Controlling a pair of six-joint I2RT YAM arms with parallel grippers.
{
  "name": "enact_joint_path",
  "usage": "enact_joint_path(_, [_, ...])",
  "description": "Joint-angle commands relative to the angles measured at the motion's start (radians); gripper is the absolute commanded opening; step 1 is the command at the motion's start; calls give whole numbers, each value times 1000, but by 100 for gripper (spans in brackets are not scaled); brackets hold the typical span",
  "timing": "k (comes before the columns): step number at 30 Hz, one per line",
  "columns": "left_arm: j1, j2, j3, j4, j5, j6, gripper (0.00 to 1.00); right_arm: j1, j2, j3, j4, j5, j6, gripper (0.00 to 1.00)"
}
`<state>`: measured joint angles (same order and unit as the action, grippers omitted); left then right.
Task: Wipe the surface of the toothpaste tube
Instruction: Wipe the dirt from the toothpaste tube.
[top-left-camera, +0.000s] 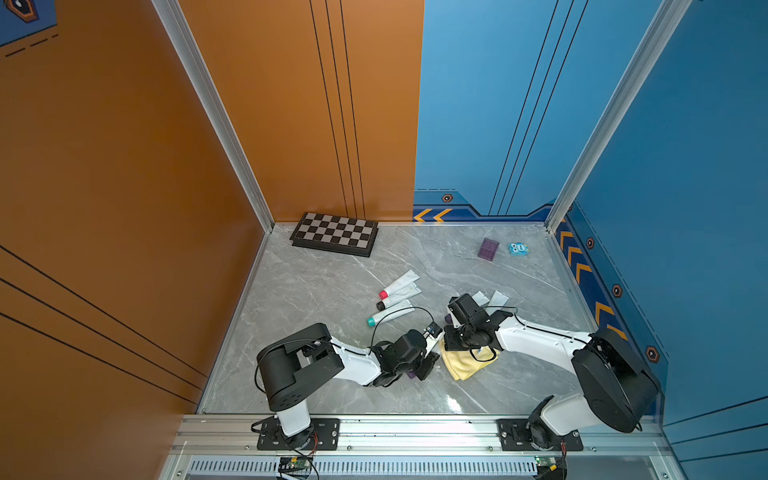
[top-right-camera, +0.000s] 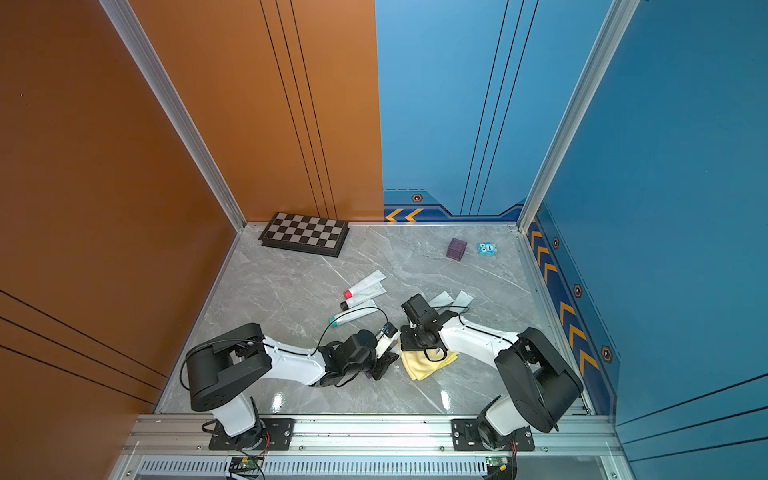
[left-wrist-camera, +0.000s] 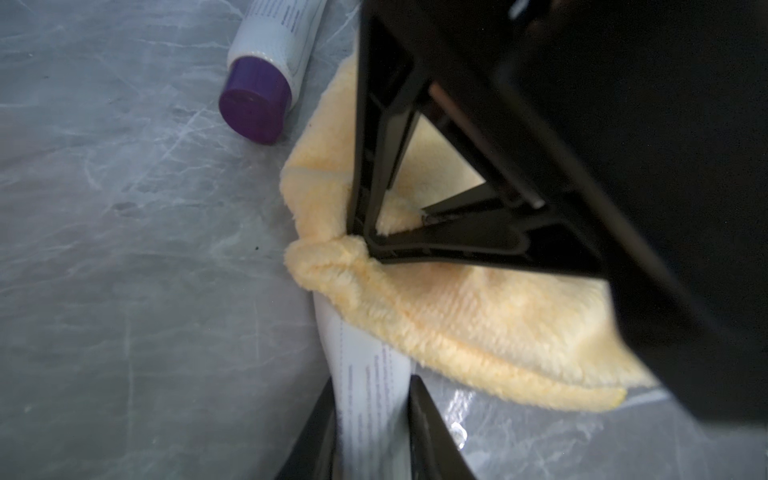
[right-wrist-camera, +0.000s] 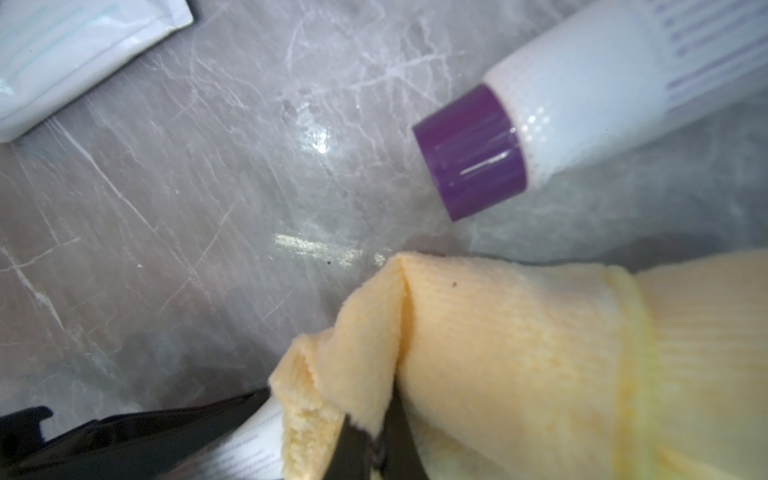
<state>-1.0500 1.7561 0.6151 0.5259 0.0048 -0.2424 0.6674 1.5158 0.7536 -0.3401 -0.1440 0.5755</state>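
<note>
My left gripper (left-wrist-camera: 372, 399) is shut on a white toothpaste tube (left-wrist-camera: 361, 357) with fine print, held between both jaws just above the table. In both top views its purple cap end (top-left-camera: 410, 374) (top-right-camera: 368, 374) pokes out below the left wrist. A yellow cloth (left-wrist-camera: 478, 324) (top-left-camera: 461, 365) (top-right-camera: 424, 363) lies draped over the tube's far end. My right gripper (right-wrist-camera: 376, 436) is shut on a fold of that cloth (right-wrist-camera: 498, 353), and its tips meet the tube (right-wrist-camera: 253, 449) at the cloth's edge.
A second white tube with a purple cap (left-wrist-camera: 257, 99) (right-wrist-camera: 473, 149) lies close beside the cloth. Three more tubes (top-left-camera: 397, 299) lie mid-table and two flat tube ends (top-left-camera: 496, 299) behind the right wrist. At the back stand a chessboard (top-left-camera: 334, 235), a purple box (top-left-camera: 488, 248) and a blue box (top-left-camera: 517, 248).
</note>
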Motion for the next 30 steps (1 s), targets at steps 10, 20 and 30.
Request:
enact_joint_path(10, [-5,101,-61,-265,8,40,27,-2,98,6,-189,106,-52,0])
enact_joint_path(20, [-5,101,-60,-264,1,38,27,28,69,-46,-33,-300,-17,0])
enact_joint_path(30, [-7,89,-72,-265,-5,33,27,21,42,-36,-120,-229,-40,0])
